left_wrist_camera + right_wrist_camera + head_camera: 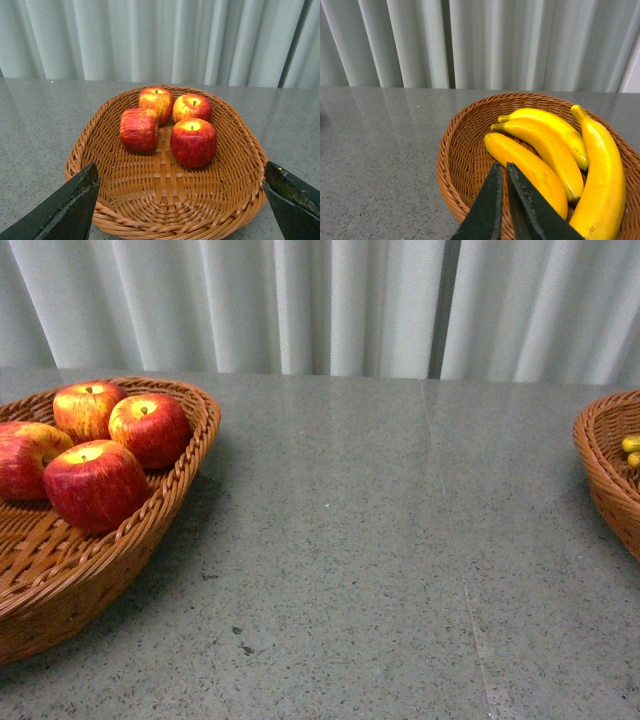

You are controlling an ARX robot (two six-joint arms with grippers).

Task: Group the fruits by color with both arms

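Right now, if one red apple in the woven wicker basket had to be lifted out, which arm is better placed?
Left. The left gripper hangs open right over the woven wicker basket of red apples; the right gripper is shut above the yellow bananas.

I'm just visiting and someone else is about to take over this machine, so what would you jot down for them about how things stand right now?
Left end effector: open, empty, jaws spread wide in front of the left basket.
Right end effector: shut, holding nothing, over the near rim of the right basket.
Fruit: four red apples sit in the left basket, one tipped on its side. Four bananas lie in the right basket.
Done: colors look fully separated; the front view shows no loose fruit on the grey table.
Left: probably nothing to sort, though that view cuts off both baskets.
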